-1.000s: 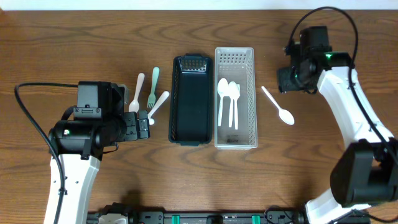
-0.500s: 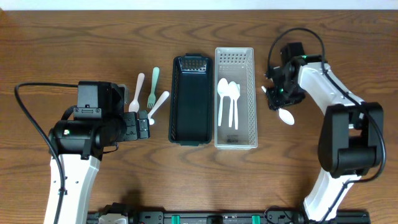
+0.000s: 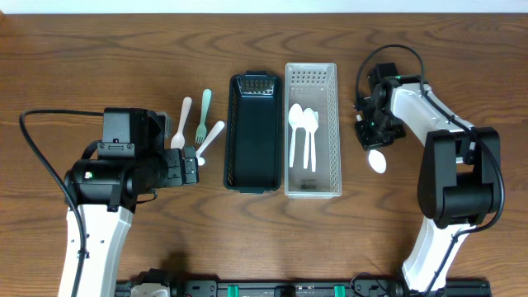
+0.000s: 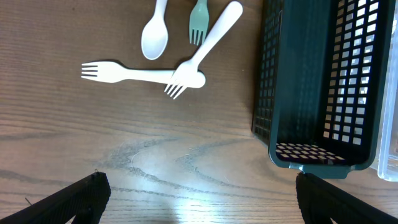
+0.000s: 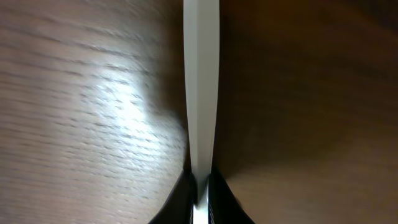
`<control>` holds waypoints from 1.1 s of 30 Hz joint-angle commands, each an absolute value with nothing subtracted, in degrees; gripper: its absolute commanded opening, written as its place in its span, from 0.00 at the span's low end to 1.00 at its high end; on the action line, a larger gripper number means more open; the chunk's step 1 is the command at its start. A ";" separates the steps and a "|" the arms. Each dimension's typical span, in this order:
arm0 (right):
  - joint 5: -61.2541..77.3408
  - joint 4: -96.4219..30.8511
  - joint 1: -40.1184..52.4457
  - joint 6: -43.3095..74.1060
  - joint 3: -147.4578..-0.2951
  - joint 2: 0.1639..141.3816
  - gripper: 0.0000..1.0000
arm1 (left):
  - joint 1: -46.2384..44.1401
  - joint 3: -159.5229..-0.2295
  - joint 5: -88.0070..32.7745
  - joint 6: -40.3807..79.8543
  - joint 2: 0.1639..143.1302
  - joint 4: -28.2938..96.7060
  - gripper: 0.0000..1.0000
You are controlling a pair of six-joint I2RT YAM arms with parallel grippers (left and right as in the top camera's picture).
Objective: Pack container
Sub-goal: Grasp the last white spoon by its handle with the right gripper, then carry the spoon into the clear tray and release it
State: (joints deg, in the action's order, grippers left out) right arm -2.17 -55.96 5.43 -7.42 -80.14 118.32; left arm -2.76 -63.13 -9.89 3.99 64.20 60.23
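A white spoon [image 3: 377, 161] lies on the table right of the white basket [image 3: 337, 124]; only its bowl shows from above. My right gripper [image 3: 369, 134] is down over its handle. In the right wrist view the handle [image 5: 201, 81] runs straight up from my right gripper [image 5: 200, 199], which is shut on it. Three white spoons [image 3: 302, 124] lie in the white basket. My left gripper [image 4: 202, 199] stands wide open above bare table, below two crossed white forks [image 4: 137, 73], a white spoon [image 4: 155, 34] and a green fork [image 4: 198, 22].
An empty dark basket [image 3: 230, 124] stands side by side with the white basket, mid-table. The loose cutlery lies left of it, next to my left gripper [image 3: 191, 161]. The dark basket's near corner [image 4: 311, 155] is right of the left fingers.
The right arm came in from the upper right and dropped onto the spoon beside the white basket. Its jaws closed on the handle. The left arm has not moved.
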 commanded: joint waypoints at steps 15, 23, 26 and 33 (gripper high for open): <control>7.07 -59.48 16.16 12.01 -88.51 97.54 0.01 | -2.52 -63.99 -9.19 3.03 64.40 60.40 0.98; 7.11 -55.64 23.11 19.66 -85.32 102.85 0.02 | -2.52 -63.99 -9.17 3.03 64.40 60.40 0.98; 7.14 -53.60 26.39 19.70 -85.10 105.80 0.18 | -2.52 -63.99 -9.17 3.03 64.40 60.40 0.98; 3.46 -49.74 28.16 19.62 -85.69 106.00 0.50 | -2.52 -63.99 -9.17 3.03 64.40 60.40 0.98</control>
